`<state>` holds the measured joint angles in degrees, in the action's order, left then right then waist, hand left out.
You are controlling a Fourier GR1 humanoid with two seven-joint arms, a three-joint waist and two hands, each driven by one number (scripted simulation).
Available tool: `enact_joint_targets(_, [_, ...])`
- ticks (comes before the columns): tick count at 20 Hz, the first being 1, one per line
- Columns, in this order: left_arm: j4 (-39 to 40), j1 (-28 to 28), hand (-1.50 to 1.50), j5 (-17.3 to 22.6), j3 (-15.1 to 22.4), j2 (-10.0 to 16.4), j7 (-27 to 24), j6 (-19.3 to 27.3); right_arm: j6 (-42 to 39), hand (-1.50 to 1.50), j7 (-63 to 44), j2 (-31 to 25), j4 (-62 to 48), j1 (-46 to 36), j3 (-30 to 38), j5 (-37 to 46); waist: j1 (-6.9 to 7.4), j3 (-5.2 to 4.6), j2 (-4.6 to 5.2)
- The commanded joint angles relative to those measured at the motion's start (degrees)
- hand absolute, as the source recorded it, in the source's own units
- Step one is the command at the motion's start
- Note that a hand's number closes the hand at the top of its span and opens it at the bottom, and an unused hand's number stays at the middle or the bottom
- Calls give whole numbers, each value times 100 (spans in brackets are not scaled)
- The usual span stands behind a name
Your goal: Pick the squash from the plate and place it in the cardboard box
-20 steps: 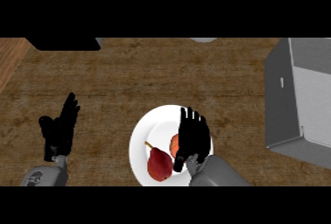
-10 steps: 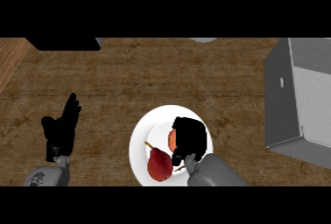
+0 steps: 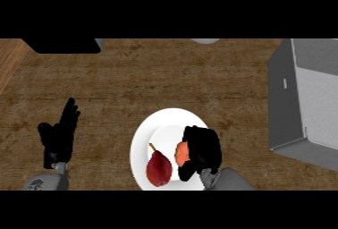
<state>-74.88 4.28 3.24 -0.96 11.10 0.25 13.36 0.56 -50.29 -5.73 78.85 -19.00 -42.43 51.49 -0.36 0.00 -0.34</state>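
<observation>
A white plate [image 3: 148, 134] lies on the wooden counter at lower centre. On it lies a pear [image 3: 159, 167], dark red with a thin stem; the orange squash shows at my right hand's left edge. My right hand [image 3: 201, 150] is over the plate's right half, its fingers curled down round the orange squash. The cardboard box [image 3: 293, 112] looks grey and stands at the right edge, apart from the hand. My left hand [image 3: 59, 134] rests open at the lower left, fingers up.
A black object [image 3: 63, 44] sits at the back left. A pale round thing [image 3: 206, 41] peeks in at the back centre. A lighter wooden strip [image 3: 10, 58] runs along the far left. Bare counter lies between plate and box.
My right hand's fingers, stretched over the plate one second ago, have curled down onto the squash. The left hand has not moved.
</observation>
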Motion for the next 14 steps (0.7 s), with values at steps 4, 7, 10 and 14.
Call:
enact_joint_targets(4, [-85,-159,0,5,-110,34,30,100,-56,150,1817,-2403,1909,1821,-791,-255,-299,2,-59])
enact_joint_targets(7, [132,-89,0,-12,-125,31,-55,58,355,150,2398,-3552,2922,2347,-485,-322,-306,-4,-16])
enact_joint_targets(10, [-215,-319,0,65,-71,17,58,-22,799,150,2590,-4480,4016,3031,-120,-327,-248,-2,-41])
enact_joint_targets(14, [97,-65,0,97,-258,166,-59,-97,1224,150,2704,-5388,5406,3783,370,-442,-356,-9,-33])
